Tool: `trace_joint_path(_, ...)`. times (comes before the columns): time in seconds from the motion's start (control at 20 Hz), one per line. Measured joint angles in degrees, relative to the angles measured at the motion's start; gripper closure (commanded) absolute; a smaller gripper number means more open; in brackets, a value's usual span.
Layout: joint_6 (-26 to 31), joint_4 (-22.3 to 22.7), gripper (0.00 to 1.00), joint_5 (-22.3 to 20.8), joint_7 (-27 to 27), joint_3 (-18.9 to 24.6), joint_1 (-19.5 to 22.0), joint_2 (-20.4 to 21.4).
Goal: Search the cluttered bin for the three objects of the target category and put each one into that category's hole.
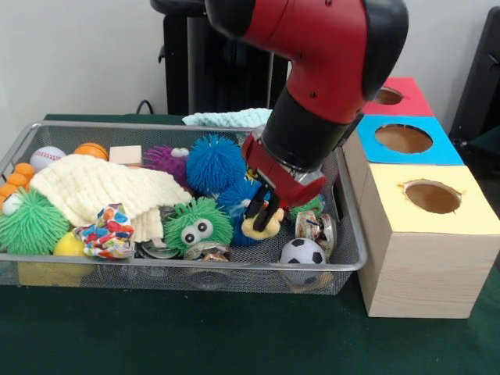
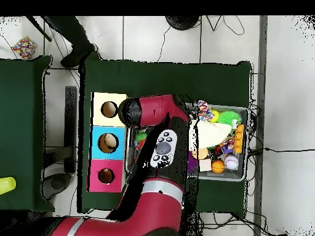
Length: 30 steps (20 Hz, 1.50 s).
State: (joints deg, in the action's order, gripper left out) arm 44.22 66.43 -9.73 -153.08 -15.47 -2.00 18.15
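Note:
My gripper (image 1: 263, 214) reaches down into the right half of the wire mesh bin (image 1: 353, 262). Its black fingers (image 1: 255, 205) are shut on a small yellow toy (image 1: 264, 229) that lies against a blue spiky ball (image 1: 237, 197). Close around it are a larger blue spiky ball (image 1: 215, 162), a green furry toy with googly eyes (image 1: 197, 225), a soccer ball (image 1: 302, 251) and a tin (image 1: 316, 226). Right of the bin stand three wooden boxes with holes: yellow (image 1: 431, 197), blue (image 1: 403, 138), red (image 1: 388, 95). In the overhead view the arm (image 2: 161, 147) hides the gripper.
A cream knitted cloth (image 1: 101, 187) covers the bin's middle left. Around it lie a baseball (image 1: 47, 156), a basketball (image 1: 91, 149), a purple spiky ball (image 1: 166, 162), a green spiky ball (image 1: 30, 223) and a colourful cloth (image 1: 108, 232). A person's leg (image 2: 74, 37) shows at the overhead view's top.

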Motion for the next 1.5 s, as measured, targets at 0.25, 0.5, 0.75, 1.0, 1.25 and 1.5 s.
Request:
trace_joint_path(0.25,0.0,1.0,1.0,1.1,0.0,0.3,0.1,3.4)
trace_joint_path(0.5,0.1,2.2,1.0,2.4,0.0,0.5,0.2,6.1)
trace_joint_path(0.75,0.2,3.3,1.0,3.8,0.0,0.5,0.2,8.8)
trace_joint_path(1.0,1.5,3.6,1.0,4.7,0.0,0.5,0.0,10.4)
trace_joint_path(1.25,4.2,4.9,1.0,5.8,0.0,0.5,-0.6,12.7)
trace_joint_path(1.5,5.4,8.1,1.0,8.2,0.0,0.5,-1.9,15.4)
